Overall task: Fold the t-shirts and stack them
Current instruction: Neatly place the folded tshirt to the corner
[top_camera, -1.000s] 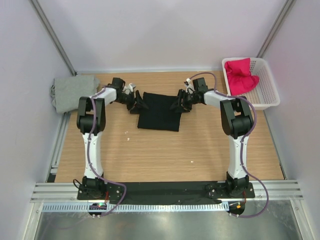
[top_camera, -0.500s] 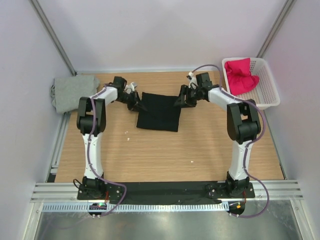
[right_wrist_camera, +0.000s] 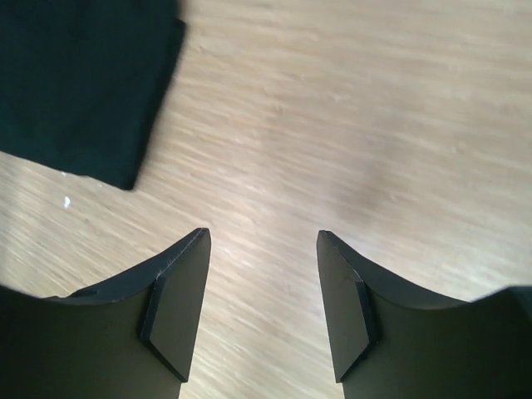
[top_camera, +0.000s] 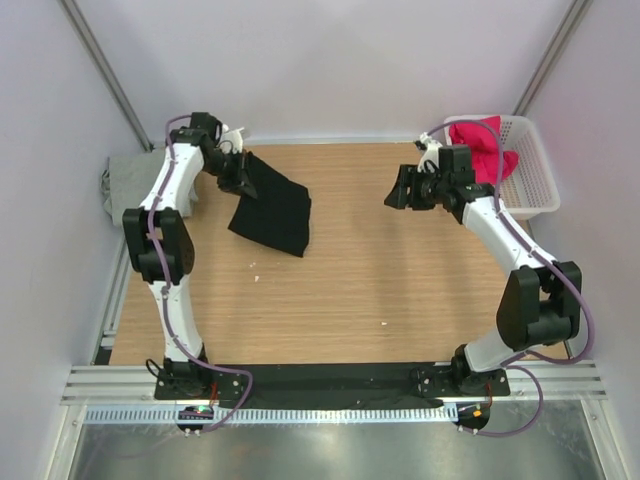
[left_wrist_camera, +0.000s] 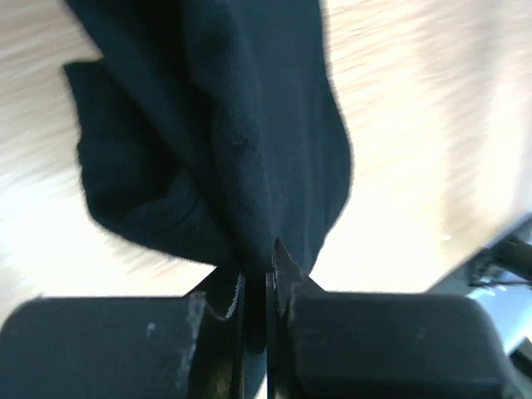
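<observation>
The folded black t-shirt (top_camera: 272, 208) lies at the back left of the table, its far corner pulled up. My left gripper (top_camera: 240, 172) is shut on that corner; in the left wrist view the black t-shirt (left_wrist_camera: 241, 133) hangs from the pinched jaws of the left gripper (left_wrist_camera: 259, 268). A grey t-shirt (top_camera: 130, 185) lies folded at the far left edge. A magenta-red t-shirt (top_camera: 480, 150) sits in the basket. My right gripper (top_camera: 402, 190) hovers open over bare wood at the back right; the right wrist view shows the right gripper (right_wrist_camera: 263, 241) empty, the black t-shirt (right_wrist_camera: 79, 79) at upper left.
A white mesh basket (top_camera: 535, 190) stands at the back right corner. Small white specks (top_camera: 254, 267) lie on the wooden table (top_camera: 380, 270). Walls close in on three sides.
The left gripper shut on the black t-shirt's corner and dragged it left and back. The right gripper opened wider and swung right toward the basket.
</observation>
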Robot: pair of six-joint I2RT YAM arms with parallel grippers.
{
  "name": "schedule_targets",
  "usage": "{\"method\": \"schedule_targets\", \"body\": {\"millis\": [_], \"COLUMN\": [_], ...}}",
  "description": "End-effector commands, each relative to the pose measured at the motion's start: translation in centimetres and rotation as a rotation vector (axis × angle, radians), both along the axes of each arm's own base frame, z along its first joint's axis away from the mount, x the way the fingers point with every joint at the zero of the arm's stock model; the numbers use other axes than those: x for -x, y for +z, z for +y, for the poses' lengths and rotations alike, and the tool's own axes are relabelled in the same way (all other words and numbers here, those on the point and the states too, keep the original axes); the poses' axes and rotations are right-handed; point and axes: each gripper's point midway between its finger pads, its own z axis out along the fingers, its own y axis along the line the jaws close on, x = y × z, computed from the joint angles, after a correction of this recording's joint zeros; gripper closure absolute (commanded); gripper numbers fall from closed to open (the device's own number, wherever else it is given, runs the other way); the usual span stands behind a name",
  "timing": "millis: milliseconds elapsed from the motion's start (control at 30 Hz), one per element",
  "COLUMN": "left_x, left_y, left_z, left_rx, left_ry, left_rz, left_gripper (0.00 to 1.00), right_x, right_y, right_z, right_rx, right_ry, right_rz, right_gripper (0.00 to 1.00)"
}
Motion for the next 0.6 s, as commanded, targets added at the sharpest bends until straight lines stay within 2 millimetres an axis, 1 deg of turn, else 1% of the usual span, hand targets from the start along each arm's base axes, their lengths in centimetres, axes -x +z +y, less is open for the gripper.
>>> {"method": "schedule_targets", "body": {"millis": [0,67,100,133,167,233,267,300,367,400,433,533,567], "left_x": [0.4,0.0,0.1,0.0,-0.2,-0.3,-0.5,-0.5,-0.8,-0.9,-1.2,-1.6,-1.7], "left_y": [3.6,5.3,5.7,6.1,6.9,7.8,8.5,9.4,10.1,11.1,10.8,11.4,11.6], "left_z": [4.8,6.3,6.7,7.3,8.7,9.3,9.7,9.9,10.3,10.5,10.6,11.6,12.0], "left_rx": [-0.166,-0.234,-0.26,-0.292,-0.311,-0.334,-0.343,-0.349,-0.368,-0.374,-0.379,-0.403,-0.411], "left_ry": [0.036,0.056,0.05,0.047,0.067,0.059,0.071,0.08,0.086,0.09,0.089,0.112,0.119], "left_rz": [-0.104,-0.166,-0.174,-0.182,-0.179,-0.189,-0.211,-0.24,-0.268,-0.292,-0.284,-0.303,-0.312], "left_gripper": [1.0,1.0,1.0,1.0,1.0,1.0,1.0,1.0,1.0,1.0,1.0,1.0,1.0], "right_x": [0.6,0.8,0.7,0.6,0.8,0.9,1.1,1.3,1.6,1.7,1.8,2.2,2.0], "right_y": [0.9,1.1,0.9,0.8,0.4,0.0,-0.3,-0.2,-0.4,-0.4,-0.3,-0.6,-0.7], "right_z": [-2.1,-2.8,-3.8,-4.0,-4.3,-4.9,-4.9,-4.8,-4.8,-4.8,-4.8,-4.7,-5.7], "right_rx": [0.026,0.007,0.001,-0.007,-0.015,-0.024,-0.037,-0.043,-0.05,-0.055,-0.058,-0.07,-0.073], "right_ry": [-0.032,-0.055,-0.082,-0.09,-0.103,-0.121,-0.125,-0.124,-0.123,-0.127,-0.13,-0.13,-0.158], "right_rz": [-0.042,-0.041,-0.034,-0.037,-0.025,-0.016,-0.006,-0.009,-0.005,-0.007,-0.008,-0.004,-0.005], "right_gripper": [0.4,0.4,0.4,0.4,0.4,0.4,0.4,0.4,0.4,0.4,0.4,0.4,0.4]}}
